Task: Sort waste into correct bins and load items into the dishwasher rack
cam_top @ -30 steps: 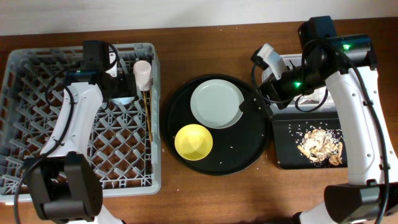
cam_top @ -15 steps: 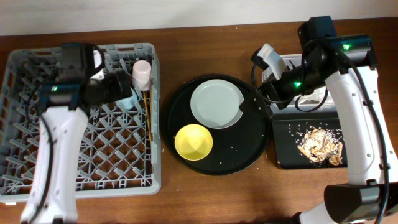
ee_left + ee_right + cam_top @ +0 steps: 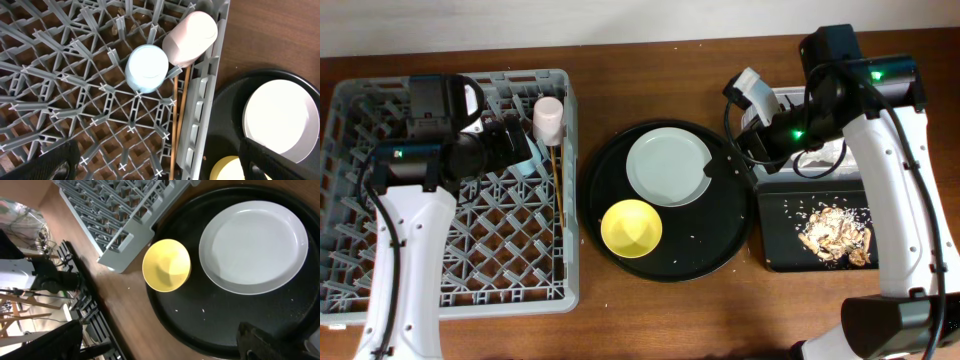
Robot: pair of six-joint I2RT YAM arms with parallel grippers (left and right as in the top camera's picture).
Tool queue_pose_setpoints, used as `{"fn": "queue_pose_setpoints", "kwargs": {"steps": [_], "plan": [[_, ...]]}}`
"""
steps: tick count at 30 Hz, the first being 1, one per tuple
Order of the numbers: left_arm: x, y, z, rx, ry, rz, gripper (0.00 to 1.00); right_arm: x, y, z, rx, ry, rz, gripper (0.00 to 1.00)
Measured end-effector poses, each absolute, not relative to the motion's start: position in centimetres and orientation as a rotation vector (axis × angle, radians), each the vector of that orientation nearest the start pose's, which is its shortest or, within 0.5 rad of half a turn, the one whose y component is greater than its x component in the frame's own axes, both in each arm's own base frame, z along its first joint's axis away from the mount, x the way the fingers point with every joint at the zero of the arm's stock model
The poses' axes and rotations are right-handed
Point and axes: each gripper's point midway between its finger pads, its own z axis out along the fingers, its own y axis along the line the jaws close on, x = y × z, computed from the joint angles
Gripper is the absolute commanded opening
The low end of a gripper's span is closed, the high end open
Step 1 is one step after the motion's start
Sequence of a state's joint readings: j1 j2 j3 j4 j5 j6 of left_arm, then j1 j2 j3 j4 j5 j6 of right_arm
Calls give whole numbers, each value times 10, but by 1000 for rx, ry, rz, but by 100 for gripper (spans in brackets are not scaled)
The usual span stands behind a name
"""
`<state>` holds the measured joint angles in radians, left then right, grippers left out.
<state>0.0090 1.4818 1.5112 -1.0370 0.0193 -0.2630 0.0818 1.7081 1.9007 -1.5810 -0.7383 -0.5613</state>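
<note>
one blue cup (image 3: 146,68), pink cup (image 3: 191,32) in rack (image 3: 500,262) | plate (image 3: 668,166), bowl (image 3: 631,227) on tray (image 3: 722,247)

Dishwasher rack (image 3: 500,250) lies open leftward — blue cup (image 3: 146,68), pink cup (image 3: 191,38), chopsticks (image 3: 179,120) crowd its right wall.

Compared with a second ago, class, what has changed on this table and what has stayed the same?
The left tool has risen above the blue cup, which now stands free in the grey rack beside the pink cup. The right tool, plate, yellow bowl and food scraps have not moved.
</note>
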Motion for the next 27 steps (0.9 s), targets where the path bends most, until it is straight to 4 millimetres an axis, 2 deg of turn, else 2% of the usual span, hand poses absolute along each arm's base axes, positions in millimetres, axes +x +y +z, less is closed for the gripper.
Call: {"fn": "queue_pose_setpoints", "kwargs": {"steps": [6,8,10,12,15,17,19,22,26,27], "plan": [[371,0,236,-343,2560,-119,99,313,141,283,-919,2475,930,98],[371,0,236,-343,2560,-119,99,321,134,279,-837,2526,875,98],[371,0,236,-343,2560,-119,99,331,115,274,-686,2600,807,98],[371,0,236,-343,2560,-119,99,342,80,271,-485,2664,727,98],[371,0,236,-343,2560,-121,99,351,11,268,-162,2708,607,98],[371,-1,236,-342,2561,-124,99,344,-43,264,76,2727,528,98],[371,-1,236,-343,2560,-125,99,334,-87,262,266,2719,470,98],[371,-1,236,-346,2560,-125,99,320,-129,261,445,2692,422,98],[375,-1,238,-344,2541,-129,99,304,-162,261,588,2657,383,98],[382,-1,243,-336,2505,-138,91,300,-170,261,620,2649,375,98]]}}
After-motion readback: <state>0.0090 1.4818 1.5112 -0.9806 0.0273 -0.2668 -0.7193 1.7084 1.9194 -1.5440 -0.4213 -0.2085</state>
